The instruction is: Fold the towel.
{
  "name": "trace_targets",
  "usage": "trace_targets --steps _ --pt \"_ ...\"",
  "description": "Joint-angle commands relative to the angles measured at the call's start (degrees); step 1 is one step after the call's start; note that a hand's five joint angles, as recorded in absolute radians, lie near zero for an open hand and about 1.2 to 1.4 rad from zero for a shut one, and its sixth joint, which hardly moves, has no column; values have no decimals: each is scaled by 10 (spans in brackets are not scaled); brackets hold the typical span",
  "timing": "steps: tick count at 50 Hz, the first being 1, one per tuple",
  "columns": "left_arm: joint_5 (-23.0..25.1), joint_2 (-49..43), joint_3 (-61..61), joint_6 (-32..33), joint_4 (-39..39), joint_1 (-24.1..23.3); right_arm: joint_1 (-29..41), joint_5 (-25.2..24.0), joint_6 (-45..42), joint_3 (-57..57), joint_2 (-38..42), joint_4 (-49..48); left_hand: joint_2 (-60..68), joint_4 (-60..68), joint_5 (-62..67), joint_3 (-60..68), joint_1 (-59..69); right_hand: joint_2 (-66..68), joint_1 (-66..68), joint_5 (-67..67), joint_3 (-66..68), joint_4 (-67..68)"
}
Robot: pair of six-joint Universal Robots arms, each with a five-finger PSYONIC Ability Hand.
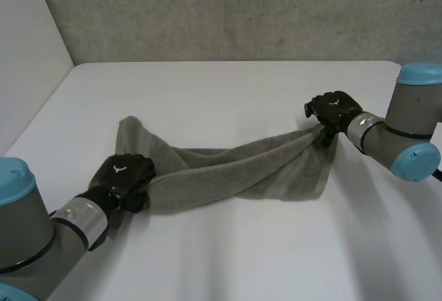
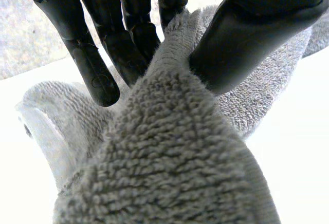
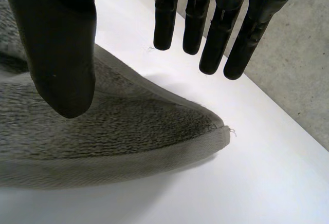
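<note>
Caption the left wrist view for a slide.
Left hand pinching a raised ridge of the grey towel between thumb and fingers over the white table.

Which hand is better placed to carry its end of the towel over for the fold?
Probably the left. The left hand pinches the towel between thumb and fingers. The right hand is open, its straight fingers over bare table beside the towel's corner; it must grasp first.

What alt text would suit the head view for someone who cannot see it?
A grey towel lies bunched and twisted across a white table. The robot's black left hand grips one end; the right hand is at the other end.
</note>
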Motion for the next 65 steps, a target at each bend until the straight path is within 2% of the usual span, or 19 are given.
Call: trace_targets --steps 1,8,9,10,12,14,18,21,23,26,28,31,41,46,51,53,57,62,65 --pt "2 45 -20 0 1 4 -11 -3 0 -98 61 62 31 23 67 32 79 -19 -10 -1 -20 -19" --pt "2 98 -41 -1 3 10 -12 -4 0 -159 104 89 31 23 67 32 79 58 67 77 57 58" --pt "2 99 -41 -1 3 10 -12 -3 0 -165 109 89 31 23 67 32 79 148 157 167 147 148" --pt "2 107 -42 -1 3 10 -12 -3 0 -165 109 89 31 23 67 32 79 149 158 167 148 149" --pt "2 114 -43 -1 4 10 -12 -3 1 -171 115 89 31 23 67 32 79 437 446 455 436 436" --pt "2 121 -42 -1 4 10 -12 -5 2 -171 112 85 31 23 67 32 79 509 519 528 509 509" --pt "2 132 -25 0 5 17 -9 -2 12 -169 93 84 31 23 67 32 79 510 519 528 509 510" --pt "2 143 10 0 2 35 -8 -7 47 -153 31 84 31 23 67 32 79 510 519 528 509 510" --pt "2 153 32 0 -1 42 -9 -9 93 -126 -54 77 31 23 67 32 79 510 519 528 509 510" --pt "2 177 89 -3 -4 54 -11 -10 111 -112 -101 71 31 23 67 32 79 510 519 528 509 510" --pt "2 189 120 -5 -8 56 -12 -24 135 -88 -194 53 31 23 67 32 79 510 519 528 509 510" --pt "1 217 188 -8 -29 58 -13 -41 148 -79 -273 50 31 23 67 32 79 510 519 528 509 510" --pt "2 243 317 -71 -98 63 -19 -69 170 -73 -401 132 31 23 67 32 79 510 519 528 509 510" --pt "4 226 311 -99 -101 86 -35 -97 141 -44 -385 179 31 23 67 32 79 510 519 528 509 510" --pt "47 107 286 -96 -94 112 -27 -85 42 -9 -336 190 31 23 67 32 79 510 519 528 509 510" --pt "58 72 296 -96 -95 118 -18 -67 13 -13 -313 191 31 23 67 32 79 510 519 528 509 510" --pt "64 -10 350 -96 -95 115 40 14 -30 -91 -220 184 31 23 67 32 79 510 519 528 509 510" --pt "59 -156 570 -101 -98 102 67 85 -35 -247 -114 121 31 23 67 32 79 510 519 528 509 510" --pt "56 -180 637 -105 -97 93 77 122 -35 -352 -64 56 31 23 67 32 79 510 519 528 509 510"
